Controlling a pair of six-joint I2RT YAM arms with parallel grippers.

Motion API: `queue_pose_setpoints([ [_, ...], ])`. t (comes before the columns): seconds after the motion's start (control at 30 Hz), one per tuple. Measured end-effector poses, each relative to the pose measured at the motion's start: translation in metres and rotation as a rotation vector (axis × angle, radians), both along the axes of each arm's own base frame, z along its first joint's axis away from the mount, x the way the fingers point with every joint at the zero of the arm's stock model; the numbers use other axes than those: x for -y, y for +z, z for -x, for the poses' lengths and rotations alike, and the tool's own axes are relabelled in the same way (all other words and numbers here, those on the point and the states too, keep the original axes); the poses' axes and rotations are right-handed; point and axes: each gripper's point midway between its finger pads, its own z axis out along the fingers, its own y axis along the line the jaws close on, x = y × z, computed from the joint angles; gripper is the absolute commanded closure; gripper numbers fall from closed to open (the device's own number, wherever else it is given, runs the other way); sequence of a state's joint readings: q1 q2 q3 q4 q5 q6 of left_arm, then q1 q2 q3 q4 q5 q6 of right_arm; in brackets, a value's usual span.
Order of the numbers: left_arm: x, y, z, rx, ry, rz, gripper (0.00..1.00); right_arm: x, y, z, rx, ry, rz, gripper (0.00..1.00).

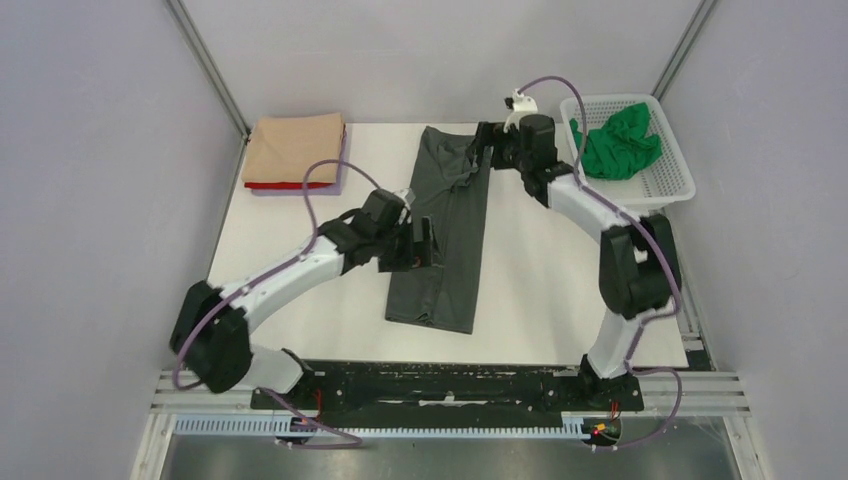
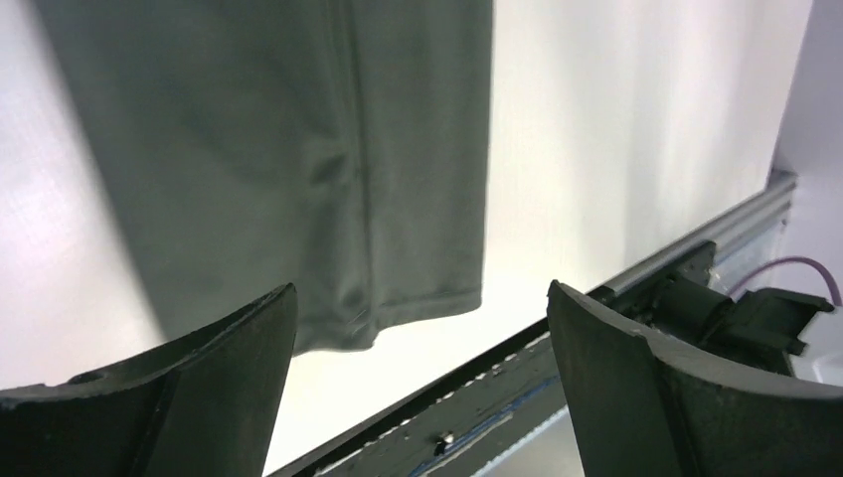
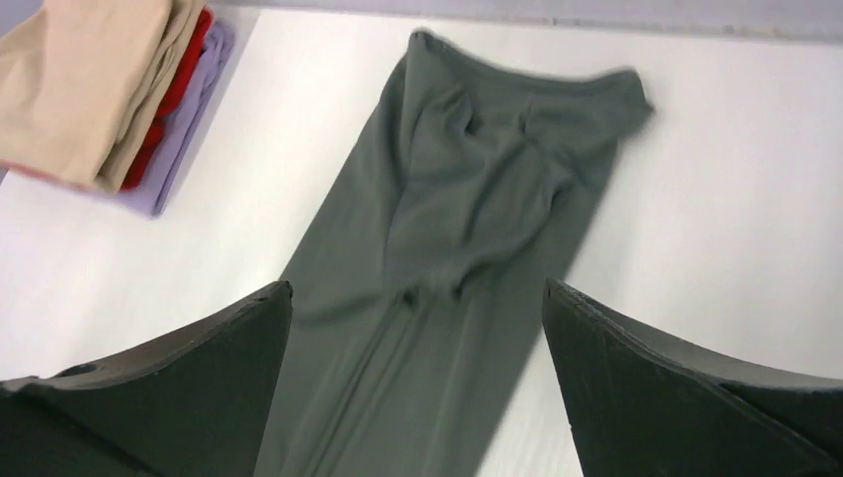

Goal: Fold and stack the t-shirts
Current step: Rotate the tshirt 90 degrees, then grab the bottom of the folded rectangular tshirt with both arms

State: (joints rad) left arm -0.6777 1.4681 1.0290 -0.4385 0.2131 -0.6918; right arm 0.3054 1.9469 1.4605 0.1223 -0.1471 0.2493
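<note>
– Left end effector (image 1: 428, 248): state and place?
– Jaws wide, nothing held. Hovers over the left edge of the grey tee (image 1: 450, 290), about mid-length.
– Right end effector (image 1: 483, 150)?
– Jaws wide too, empty. It is above the far end of the same tee, where the cloth is bunched.
– Grey tee, condition?
– One item, flat on the table (image 1: 560, 270), centre. Sides turned in to make a long narrow strip running far to near, hem toward the arm bases. Lengthwise fold judged done; crosswise fold not yet made.
– Why that lie?
– Likely so each arm reaches its own stretch: the right one the far end, the left one the middle.
– Stack?
– Far left corner, well apart from the strip. Tan tee (image 1: 295, 147) on top, red tee (image 1: 275, 185) under it, lilac tee (image 1: 343, 160) at the bottom, only its edges showing. Kept in the corner, I judge, to leave working room at centre.
– Unfolded stock?
– Green tee (image 1: 620, 145), crumpled in the basket (image 1: 680, 185), far right. Probably the last to do.
– Next move?
– A grip on the far end, carried toward the hem. The bunched cloth could fold crooked.
</note>
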Motion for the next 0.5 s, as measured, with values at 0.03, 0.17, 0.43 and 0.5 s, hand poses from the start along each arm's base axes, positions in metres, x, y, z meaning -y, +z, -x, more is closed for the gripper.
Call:
queue_pose_setpoints([
  [0.03,-0.011,0.008,0.003,0.021,0.017,-0.013,0.0,0.005,0.011,0.018,0.006,-0.003,-0.005,0.02],
  [0.17,-0.053,0.003,0.024,0.021,0.08,-0.079,0.0,0.007,0.009,0.103,-0.036,0.023,0.009,0.02],
  [0.43,-0.111,-0.062,0.063,-0.17,0.151,-0.221,0.09,-0.015,-0.094,0.284,-0.352,0.263,0.199,0.07],
  [0.5,-0.109,-0.068,0.064,-0.188,0.146,-0.225,0.15,-0.013,-0.104,0.312,-0.391,0.301,0.247,0.08],
])
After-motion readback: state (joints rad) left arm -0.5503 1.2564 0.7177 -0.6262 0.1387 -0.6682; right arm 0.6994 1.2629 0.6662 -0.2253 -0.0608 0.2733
